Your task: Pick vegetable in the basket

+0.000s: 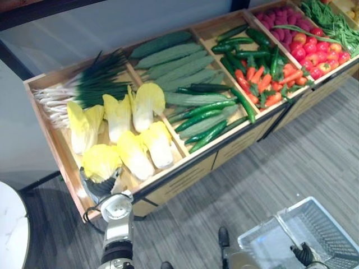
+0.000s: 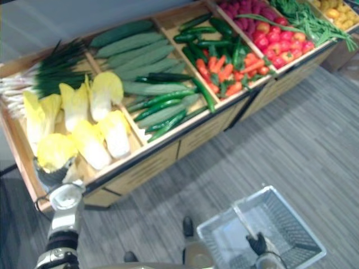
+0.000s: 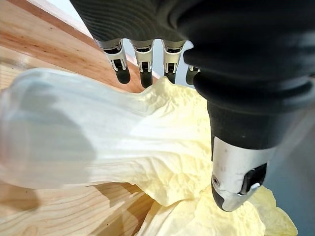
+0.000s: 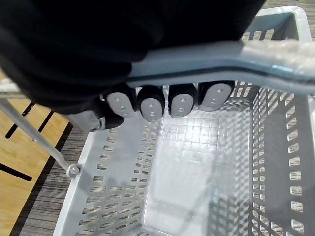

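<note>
A pale yellow napa cabbage (image 1: pixel 101 161) lies at the near left corner of the wooden display. My left hand (image 1: pixel 100 188) hovers right over its near end. In the left wrist view the fingers (image 3: pixel 142 64) reach straight over the cabbage (image 3: pixel 98 147) and the thumb (image 3: pixel 236 182) stands apart on the other side, so the hand is open. The grey mesh basket (image 1: pixel 336 230) hangs empty at lower right. My right hand (image 4: pixel 162 103) is shut on its handle (image 4: pixel 206 61), with the fingers curled round the bar.
The display (image 1: pixel 50 140) holds more cabbages (image 1: pixel 140 145), scallions (image 1: pixel 84 87), cucumbers (image 1: pixel 179 67), carrots (image 1: pixel 263 84) and tomatoes (image 1: pixel 317 56). A white round table (image 1: pixel 11 230) stands at lower left. Grey plank floor lies between display and basket.
</note>
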Robot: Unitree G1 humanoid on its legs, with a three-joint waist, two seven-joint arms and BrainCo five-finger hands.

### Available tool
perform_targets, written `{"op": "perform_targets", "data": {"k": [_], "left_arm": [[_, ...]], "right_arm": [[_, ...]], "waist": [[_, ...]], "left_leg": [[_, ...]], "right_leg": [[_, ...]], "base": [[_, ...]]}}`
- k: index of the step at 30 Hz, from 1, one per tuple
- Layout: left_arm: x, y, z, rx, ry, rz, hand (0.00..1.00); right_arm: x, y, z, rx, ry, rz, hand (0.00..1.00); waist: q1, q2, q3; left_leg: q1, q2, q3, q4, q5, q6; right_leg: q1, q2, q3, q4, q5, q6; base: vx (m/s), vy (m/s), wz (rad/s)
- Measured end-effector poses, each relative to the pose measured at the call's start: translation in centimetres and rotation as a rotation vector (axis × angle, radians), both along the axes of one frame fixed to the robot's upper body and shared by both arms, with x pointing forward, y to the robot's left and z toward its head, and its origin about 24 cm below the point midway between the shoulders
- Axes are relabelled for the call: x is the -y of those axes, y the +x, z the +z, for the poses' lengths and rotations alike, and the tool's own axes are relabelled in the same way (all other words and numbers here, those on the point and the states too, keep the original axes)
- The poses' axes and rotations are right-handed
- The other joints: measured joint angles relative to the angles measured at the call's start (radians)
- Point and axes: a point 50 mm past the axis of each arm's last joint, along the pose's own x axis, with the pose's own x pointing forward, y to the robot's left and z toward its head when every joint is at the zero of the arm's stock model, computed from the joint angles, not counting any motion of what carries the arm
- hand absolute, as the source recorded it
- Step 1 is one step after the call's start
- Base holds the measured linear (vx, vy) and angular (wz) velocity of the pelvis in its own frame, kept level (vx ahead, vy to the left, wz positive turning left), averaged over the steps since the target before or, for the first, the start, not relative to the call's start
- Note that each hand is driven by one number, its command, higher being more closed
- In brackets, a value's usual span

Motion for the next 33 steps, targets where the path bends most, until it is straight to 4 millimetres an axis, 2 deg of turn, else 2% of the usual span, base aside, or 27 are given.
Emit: {"op": "perform_targets", "data": {"k": [21, 23, 31, 32, 33], "left_arm": [[-0.6, -0.8, -1.8, -0.071, -0.066, 0.072, 0.0], [-0.9, -0.5, -1.9, -0.078, -0.071, 0.082, 0.0], [-2.3, -0.6, -2.7, -0.199, -0.028, 0.092, 0.0], [-2.5, -0.6, -2.8, -0.218, -0.015, 0.094, 1.0], [-2.6, -0.7, -2.9, -0.225, -0.012, 0.094, 1.0]], "right_arm": [[-0.4, 0.6, 0.2, 0.021, -0.003, 0.046, 1.0], [-0.3, 0.9, 0.4, 0.029, -0.006, 0.056, 1.0], [-0.1, 1.6, 0.7, 0.039, -0.015, 0.087, 1.0], [0.0, 1.7, 0.8, 0.039, -0.02, 0.09, 1.0], [0.1, 1.7, 0.8, 0.039, -0.023, 0.09, 1.0]], "waist": [[-0.001, 0.002, 0.018], [-0.002, 0.002, 0.038], [-0.002, 0.003, 0.052], [-0.001, 0.005, 0.054], [-0.001, 0.006, 0.055]], "left_leg": [[-0.002, -0.004, 0.032, -0.001, -0.012, 0.001], [-0.002, -0.004, 0.033, -0.001, -0.012, 0.001], [-0.013, -0.006, 0.058, -0.001, -0.012, 0.001], [-0.012, -0.006, 0.06, -0.001, -0.012, 0.0], [-0.011, -0.007, 0.061, -0.001, -0.012, 0.0]], "right_leg": [[-0.033, 0.004, 0.042, 0.0, 0.011, 0.002], [-0.037, 0.005, 0.044, 0.005, 0.011, 0.002], [-0.068, 0.009, 0.07, 0.015, 0.015, 0.003], [-0.068, 0.01, 0.072, 0.015, 0.015, 0.003], [-0.068, 0.009, 0.073, 0.015, 0.015, 0.003]], "base": [[-0.02, -0.036, -0.07], [-0.05, -0.049, -0.01], [-0.02, -0.048, -0.1], [0.0, -0.031, -0.04], [-0.01, -0.039, -0.06]]}}
